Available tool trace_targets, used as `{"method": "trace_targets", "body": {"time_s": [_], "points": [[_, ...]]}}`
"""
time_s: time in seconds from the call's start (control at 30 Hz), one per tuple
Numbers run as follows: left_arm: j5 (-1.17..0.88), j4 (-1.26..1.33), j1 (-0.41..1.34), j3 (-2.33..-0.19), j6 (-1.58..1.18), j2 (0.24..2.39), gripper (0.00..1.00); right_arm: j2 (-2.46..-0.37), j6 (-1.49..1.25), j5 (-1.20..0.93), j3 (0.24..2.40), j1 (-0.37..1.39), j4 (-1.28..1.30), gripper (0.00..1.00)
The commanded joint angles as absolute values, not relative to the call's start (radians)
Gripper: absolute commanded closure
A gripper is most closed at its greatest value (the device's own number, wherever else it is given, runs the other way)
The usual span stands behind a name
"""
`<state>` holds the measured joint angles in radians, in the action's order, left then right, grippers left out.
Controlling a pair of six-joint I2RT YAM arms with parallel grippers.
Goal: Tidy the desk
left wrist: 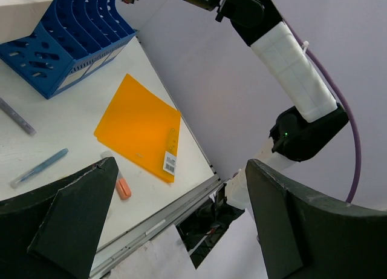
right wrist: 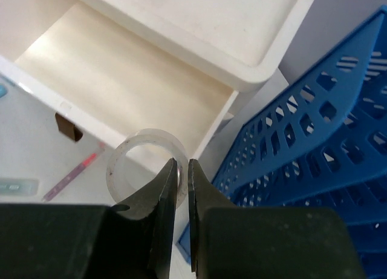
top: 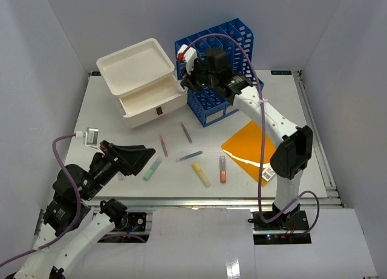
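Note:
The desk (top: pixel 302 121) is a white tabletop with a metal rail. My right gripper (right wrist: pixel 182 164) is shut on the wall of a clear tape roll (right wrist: pixel 130 155). It holds the roll above the front right corner of the white drawer box's open drawer (right wrist: pixel 115 79). In the top view the right gripper (top: pixel 186 79) hangs between the drawer box (top: pixel 142 79) and the blue file rack (top: pixel 224 61). My left gripper (top: pixel 142 158) is open and empty, high over the front left of the desk by a green highlighter (top: pixel 152 168). In its own view the left gripper (left wrist: pixel 181 170) points toward the desk's front right corner.
An orange folder (top: pixel 251 149) lies at the right. Loose on the desk are a pink pen (top: pixel 164 146), a grey pen (top: pixel 186 132), a blue pen (top: pixel 189 155), a yellow highlighter (top: pixel 201 174) and an orange highlighter (top: pixel 222 169).

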<state>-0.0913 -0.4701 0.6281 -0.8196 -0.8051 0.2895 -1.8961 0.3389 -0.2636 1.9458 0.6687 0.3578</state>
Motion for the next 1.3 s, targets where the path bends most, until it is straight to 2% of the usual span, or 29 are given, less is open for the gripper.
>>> {"method": "trace_targets", "body": {"time_s": [0.0, 0.17, 0.27, 0.3, 0.47, 0.5, 0.7, 0.8, 0.93, 1.07, 1.27], "points": [[-0.067, -0.488, 0.630, -0.810, -0.831, 0.275, 0.02, -1.982, 0.282, -0.165, 2.083, 0.727, 0.309, 0.87], [-0.054, -0.489, 0.630, -0.767, -0.853, 0.256, 0.03, -2.072, 0.281, -0.102, 2.141, 0.760, 0.258, 0.85], [-0.057, -0.489, 0.630, -0.759, -0.853, 0.259, 0.03, -2.094, 0.278, -0.087, 2.143, 0.764, 0.255, 0.79], [-0.060, -0.489, 0.630, -0.760, -0.849, 0.267, 0.03, -2.092, 0.278, -0.085, 2.139, 0.764, 0.253, 0.67], [-0.080, -0.482, 0.630, -0.761, -0.825, 0.317, 0.03, -2.043, 0.289, -0.089, 2.076, 0.764, 0.242, 0.31], [-0.086, -0.479, 0.630, -0.761, -0.819, 0.329, 0.03, -2.026, 0.292, -0.091, 2.063, 0.764, 0.240, 0.27], [-0.113, -0.468, 0.630, -0.749, -0.784, 0.398, 0.04, -1.822, 0.324, -0.128, 1.946, 0.754, 0.250, 0.18], [-0.127, -0.468, 0.630, -0.739, -0.756, 0.467, 0.10, -1.650, 0.376, -0.310, 1.791, 0.704, 0.275, 0.12], [-0.123, -0.463, 0.630, -0.737, -0.707, 0.590, 0.18, -1.423, 0.420, -0.724, 1.530, 0.499, 0.299, 0.11], [-0.104, -0.457, 0.630, -0.781, -0.617, 0.748, 0.32, -1.198, 0.519, -1.038, 1.240, 0.315, 0.344, 0.19], [0.014, -0.472, 0.633, -0.879, -0.469, 0.983, 0.53, -0.941, 0.612, -1.147, 0.824, 0.212, 0.345, 0.34]]}}
